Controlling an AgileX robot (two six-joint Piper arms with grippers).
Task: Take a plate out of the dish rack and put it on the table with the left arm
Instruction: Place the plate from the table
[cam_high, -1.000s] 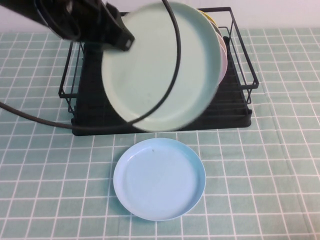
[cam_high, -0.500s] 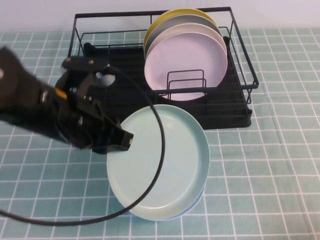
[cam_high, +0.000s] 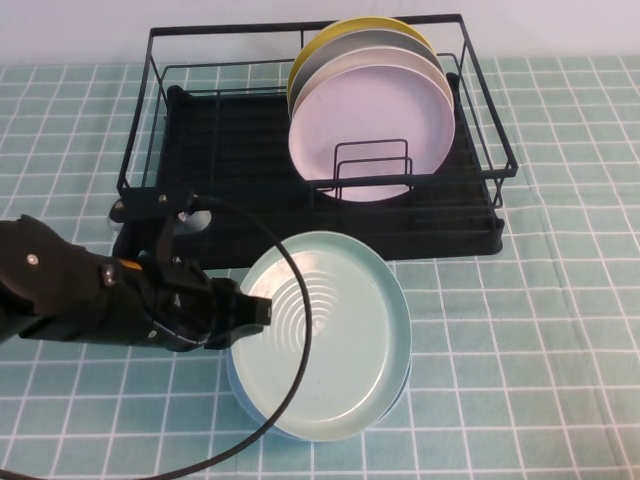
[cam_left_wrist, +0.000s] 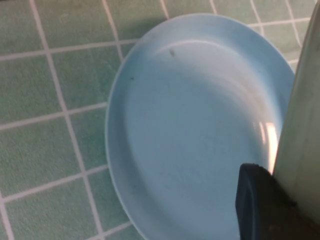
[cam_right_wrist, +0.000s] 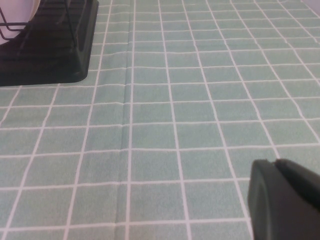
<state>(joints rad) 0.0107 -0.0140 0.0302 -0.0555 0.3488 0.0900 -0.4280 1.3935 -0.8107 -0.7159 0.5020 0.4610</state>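
Now the mint-green plate has dropped from a steep tilt to nearly flat, face up — resting over the sky-blue plate on the checked table, clear of the dish rack. Left gripper still clamps its rim — release remains. Right gripper hangs idle above cloth.

plate: smooth mint plastic look, satin sheen, concentric ridges on the face showing. Blue plate under it: glossy, bright glare streak at lower right of the left wrist frame. Dish rack: thin black coated wire, matt black tray base. Table: matt woven-looking cloth, faint crease line. Left gripper clamped on plate rim, matt black plastic finger. Right gripper, lower right of its wrist frame: same matt black.
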